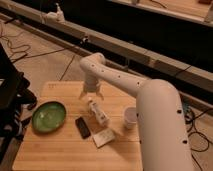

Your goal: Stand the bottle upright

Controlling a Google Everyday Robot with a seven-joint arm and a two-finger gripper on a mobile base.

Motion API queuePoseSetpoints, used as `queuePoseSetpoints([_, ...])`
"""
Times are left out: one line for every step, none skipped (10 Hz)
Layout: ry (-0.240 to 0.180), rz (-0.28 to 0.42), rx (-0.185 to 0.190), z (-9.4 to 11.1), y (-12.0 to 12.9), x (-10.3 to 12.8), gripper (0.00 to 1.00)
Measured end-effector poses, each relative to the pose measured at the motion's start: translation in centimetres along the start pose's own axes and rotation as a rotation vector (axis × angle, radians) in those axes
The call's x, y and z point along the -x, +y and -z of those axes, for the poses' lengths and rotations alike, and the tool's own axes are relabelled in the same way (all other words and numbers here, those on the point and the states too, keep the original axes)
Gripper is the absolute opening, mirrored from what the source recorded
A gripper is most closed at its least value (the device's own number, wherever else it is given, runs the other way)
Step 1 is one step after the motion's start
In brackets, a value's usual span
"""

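The bottle, slim and white with a narrow cap and a greyish label, lies on its side near the middle of the wooden table, cap end pointing toward the far side. My gripper hangs straight above its cap end, fingers spread open and pointing down, nothing between them. The white arm curves in from the right and covers the table's right part.
A green bowl sits at the left. A black bar lies just left of the bottle and a flat white block lies in front of it. A pale cup stands to the right, next to the arm.
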Motion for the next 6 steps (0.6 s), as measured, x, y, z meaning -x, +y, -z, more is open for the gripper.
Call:
queuePoseSetpoints([-0.003,0.016,-0.007,-0.62,-1.03,-0.44,0.80])
queuePoseSetpoints([-0.004,0.023,-0.011,-0.76,-1.49,-0.52,0.80])
queuePoseSetpoints([-0.004,0.020,-0.010,-0.74,-1.31,-0.56,0.80])
queuePoseSetpoints([-0.003,0.017,-0.009,-0.74,-1.05,-0.60,0.80])
queuePoseSetpoints([-0.003,0.019,-0.009,-0.74,-1.18,-0.58,0.80])
queuePoseSetpoints([-0.004,0.021,-0.009,-0.78,-1.32,-0.52,0.80])
